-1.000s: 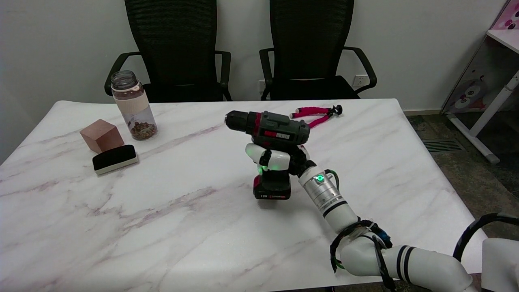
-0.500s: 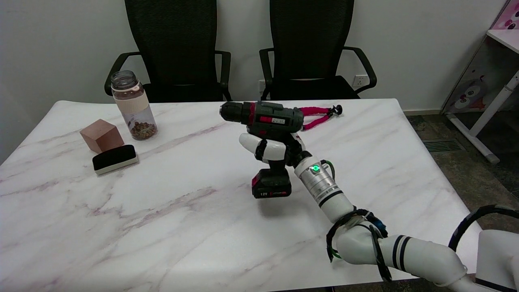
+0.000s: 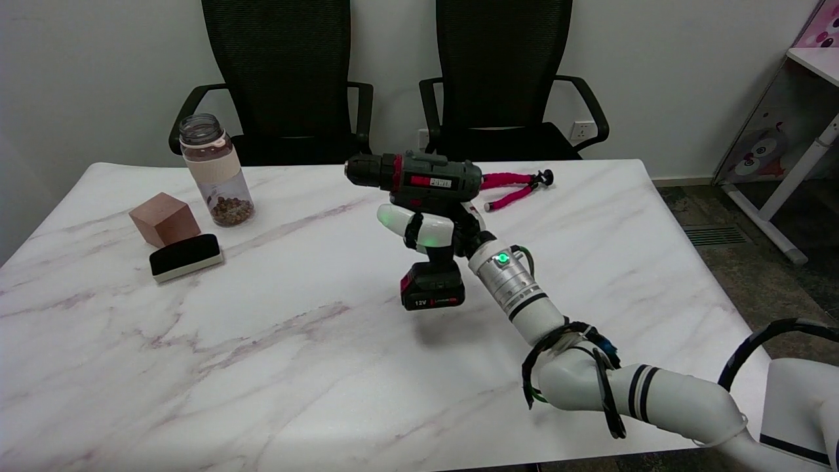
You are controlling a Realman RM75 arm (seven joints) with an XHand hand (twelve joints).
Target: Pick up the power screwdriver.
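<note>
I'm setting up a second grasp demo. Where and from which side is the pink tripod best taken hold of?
Probably the pink tripod where its legs meet, from above: it lies flat on the table, its legs spread apart in a V. The right hand would first have to release the power screwdriver.

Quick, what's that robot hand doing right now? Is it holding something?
Right hand: closed around the handle of the power screwdriver, holding it up off the table.
</note>
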